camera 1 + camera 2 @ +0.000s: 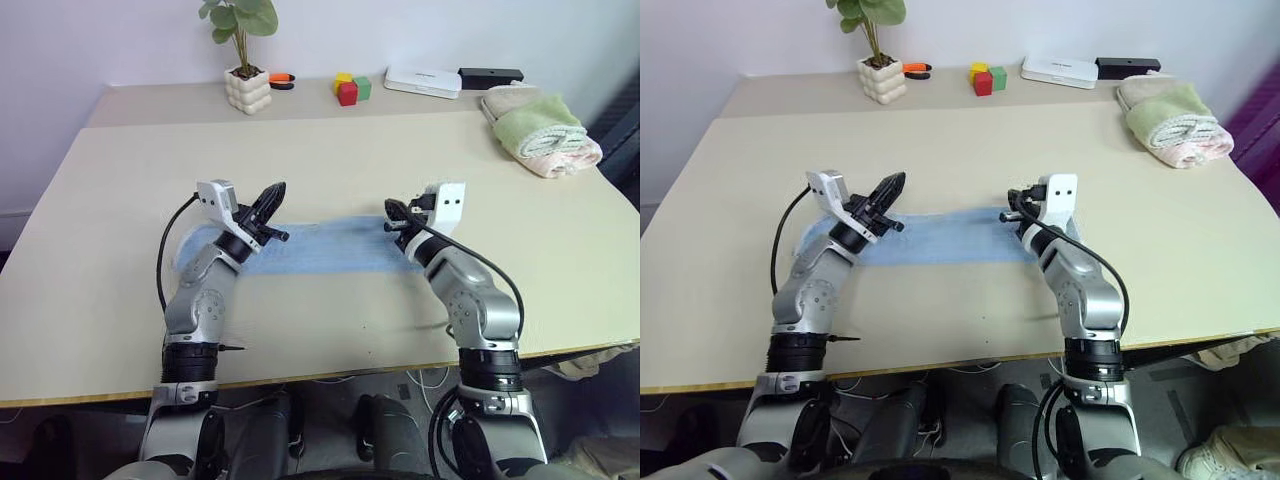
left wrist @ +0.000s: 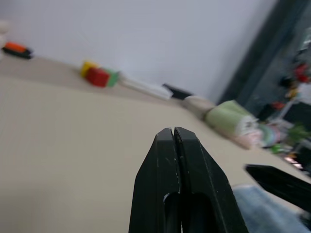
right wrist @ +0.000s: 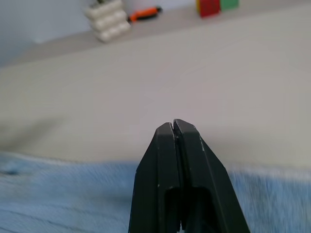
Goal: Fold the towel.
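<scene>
The towel point(image 1: 325, 248) is seen spread as a flat strip across the near middle of the tabletop point(image 1: 330, 150). The left end effector point(image 1: 272, 198) is held above the strip's left end, its fingers pressed together on nothing. The right end effector point(image 1: 392, 211) is closed too, apparently empty, at the right end. Farther back, rolled towels point(image 1: 540, 125) lie at the right edge; a potted plant point(image 1: 246, 60), colored blocks point(image 1: 351, 89) and a white box point(image 1: 423, 80) line the far side.
</scene>
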`<action>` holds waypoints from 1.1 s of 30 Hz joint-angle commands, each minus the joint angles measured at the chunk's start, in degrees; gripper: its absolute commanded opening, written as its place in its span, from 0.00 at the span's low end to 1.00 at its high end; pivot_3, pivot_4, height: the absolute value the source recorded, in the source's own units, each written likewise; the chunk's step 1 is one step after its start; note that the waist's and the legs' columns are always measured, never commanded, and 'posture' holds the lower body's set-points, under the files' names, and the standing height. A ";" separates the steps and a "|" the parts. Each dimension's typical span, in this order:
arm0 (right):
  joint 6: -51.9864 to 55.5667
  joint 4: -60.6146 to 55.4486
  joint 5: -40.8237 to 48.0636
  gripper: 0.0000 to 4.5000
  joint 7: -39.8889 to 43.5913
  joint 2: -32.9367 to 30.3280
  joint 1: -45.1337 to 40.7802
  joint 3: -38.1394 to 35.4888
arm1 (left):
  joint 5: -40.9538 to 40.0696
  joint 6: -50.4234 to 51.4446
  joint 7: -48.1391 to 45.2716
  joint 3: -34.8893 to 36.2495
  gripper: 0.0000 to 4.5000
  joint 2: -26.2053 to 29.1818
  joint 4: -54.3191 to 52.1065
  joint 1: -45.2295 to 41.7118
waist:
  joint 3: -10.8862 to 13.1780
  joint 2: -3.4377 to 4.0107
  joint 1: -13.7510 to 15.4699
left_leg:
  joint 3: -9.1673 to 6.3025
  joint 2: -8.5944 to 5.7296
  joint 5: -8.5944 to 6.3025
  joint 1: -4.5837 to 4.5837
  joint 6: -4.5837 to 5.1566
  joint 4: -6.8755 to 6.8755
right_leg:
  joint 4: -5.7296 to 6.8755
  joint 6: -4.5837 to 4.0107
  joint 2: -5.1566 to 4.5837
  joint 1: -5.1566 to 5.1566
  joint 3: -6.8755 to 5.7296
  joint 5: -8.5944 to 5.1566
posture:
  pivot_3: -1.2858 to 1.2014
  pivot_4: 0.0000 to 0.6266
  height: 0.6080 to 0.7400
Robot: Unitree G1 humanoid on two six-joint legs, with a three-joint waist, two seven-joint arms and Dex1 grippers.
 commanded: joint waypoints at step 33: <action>9.89 -14.44 23.02 0.81 6.03 -10.16 9.93 -15.63 | 0.57 -15.26 -20.81 6.44 0.40 21.81 17.23 -6.59 | 0.00 -0.01 0.17 | -0.02 0.03 -0.18 -0.05 -0.05 -0.06 | -0.14 -0.01 -0.07 -0.03 -0.02 0.02 | 0.52 0.24 1.00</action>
